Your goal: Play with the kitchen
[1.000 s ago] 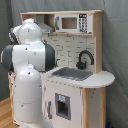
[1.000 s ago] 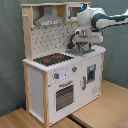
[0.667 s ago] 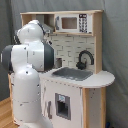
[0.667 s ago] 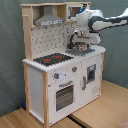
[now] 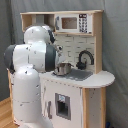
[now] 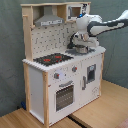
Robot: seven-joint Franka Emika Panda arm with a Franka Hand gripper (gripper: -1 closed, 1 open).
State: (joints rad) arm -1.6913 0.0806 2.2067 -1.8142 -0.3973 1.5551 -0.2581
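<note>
Oven door (image 6: 65,96) sits low on the kitchen (image 6: 60,75) front, stovetop (image 6: 53,59) above it. The end effector (image 6: 80,46) hovers over the sink (image 5: 75,75) on the counter; looks clamped on a small metal pot (image 5: 63,68), can't confirm. My call: lower it straight, clear of the faucet (image 5: 85,58) behind.

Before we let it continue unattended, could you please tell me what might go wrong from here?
The small grey metal pot sits by the black curved faucet over the grey sink; a sideways move could knock it against the faucet. The white robot arm reaches close under the white microwave shelf and might bump it.
</note>
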